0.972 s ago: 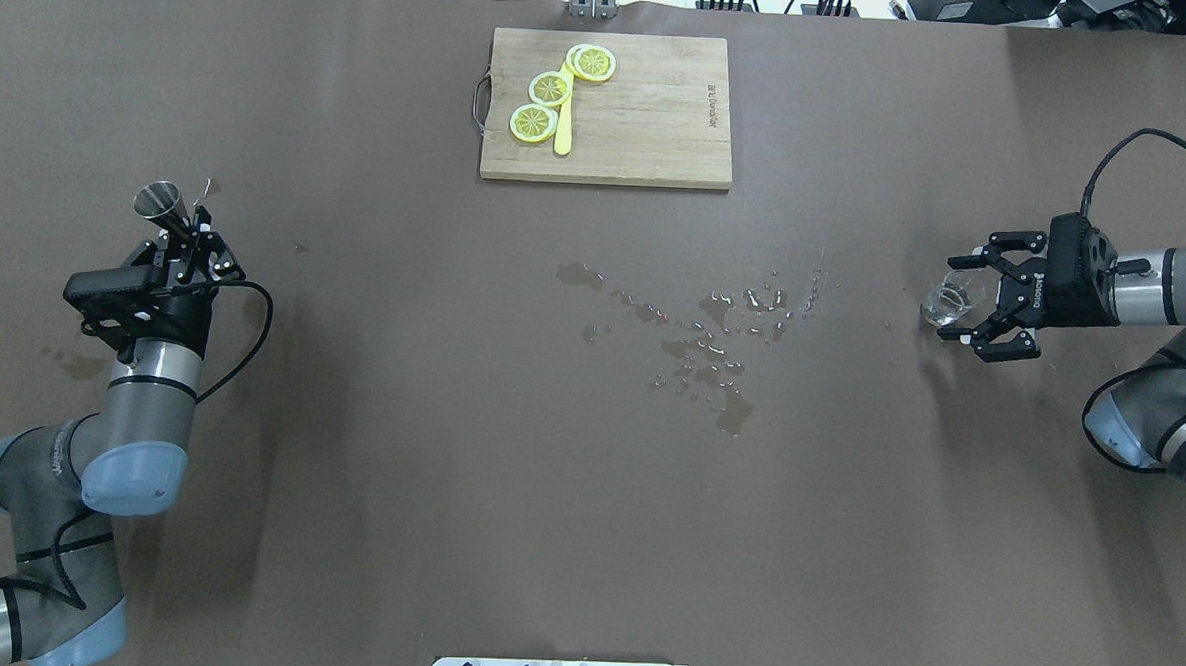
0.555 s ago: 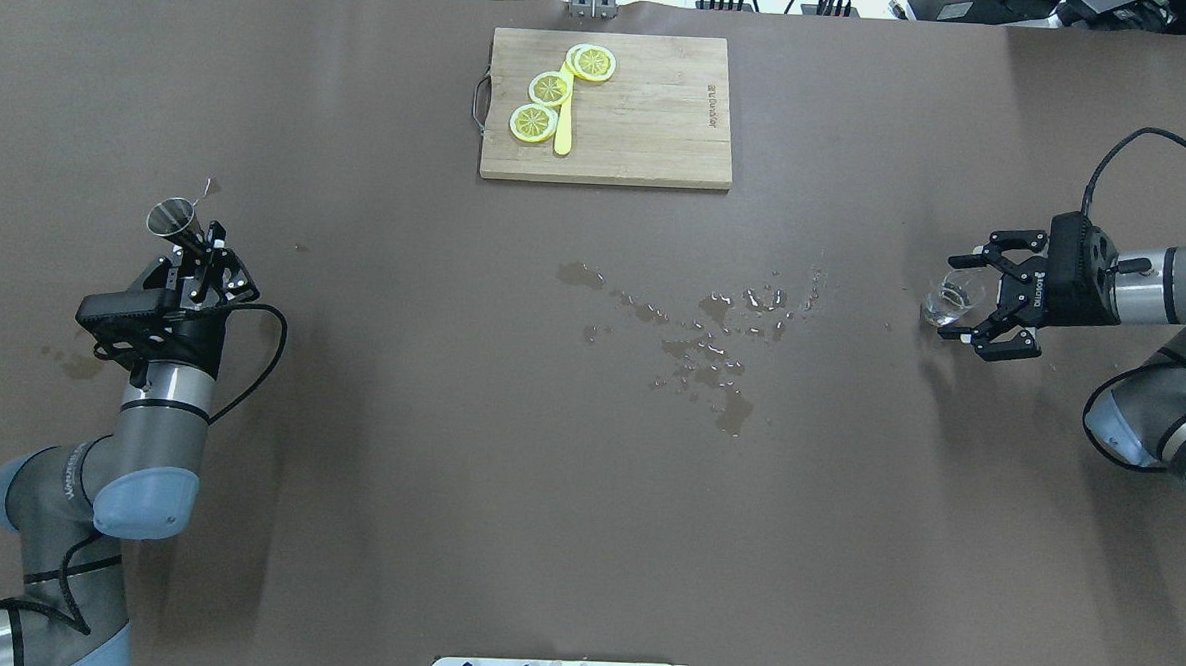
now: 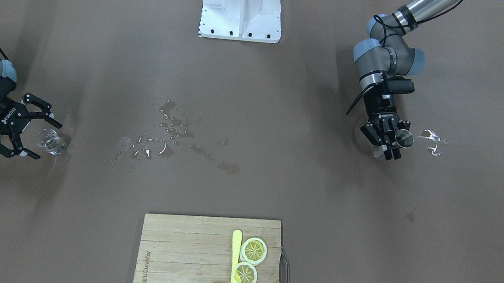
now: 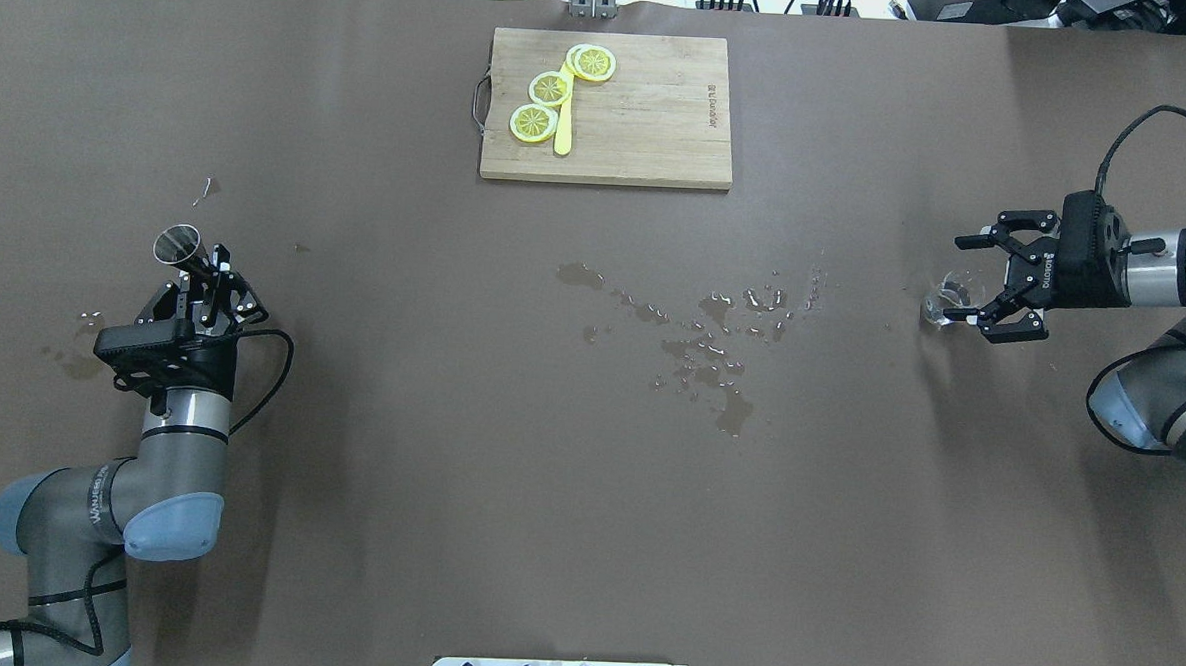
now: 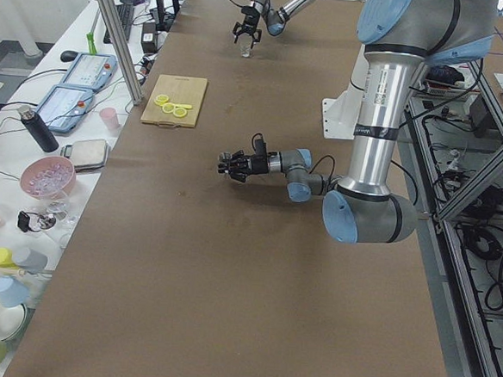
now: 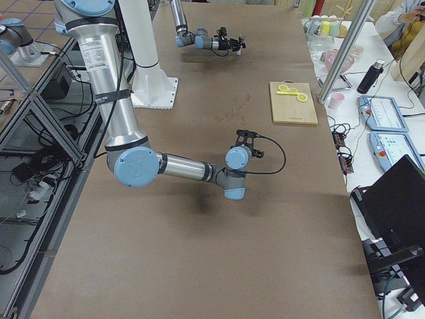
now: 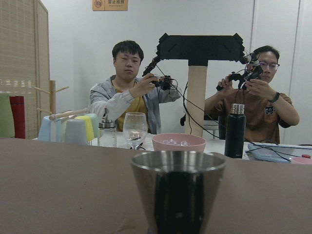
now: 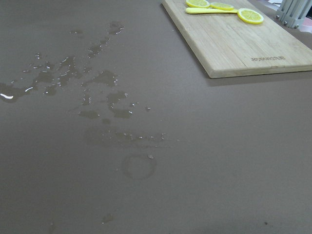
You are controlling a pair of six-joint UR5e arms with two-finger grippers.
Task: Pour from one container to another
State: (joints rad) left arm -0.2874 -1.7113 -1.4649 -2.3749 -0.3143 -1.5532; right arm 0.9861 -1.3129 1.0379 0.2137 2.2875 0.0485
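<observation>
Overhead exterior: grey jigger [image 4: 178, 247] in clenched left jaws, clear tumbler [image 4: 945, 303] by spread right jaws

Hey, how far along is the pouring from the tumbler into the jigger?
Done, it seems: the tumbler stands on the table by the open right gripper, with spilled liquid mid-table. In hand: the left gripper holds the jigger upright, far from the tumbler. Left: probably setting the jigger down; whether it got filled I cannot tell.
</observation>
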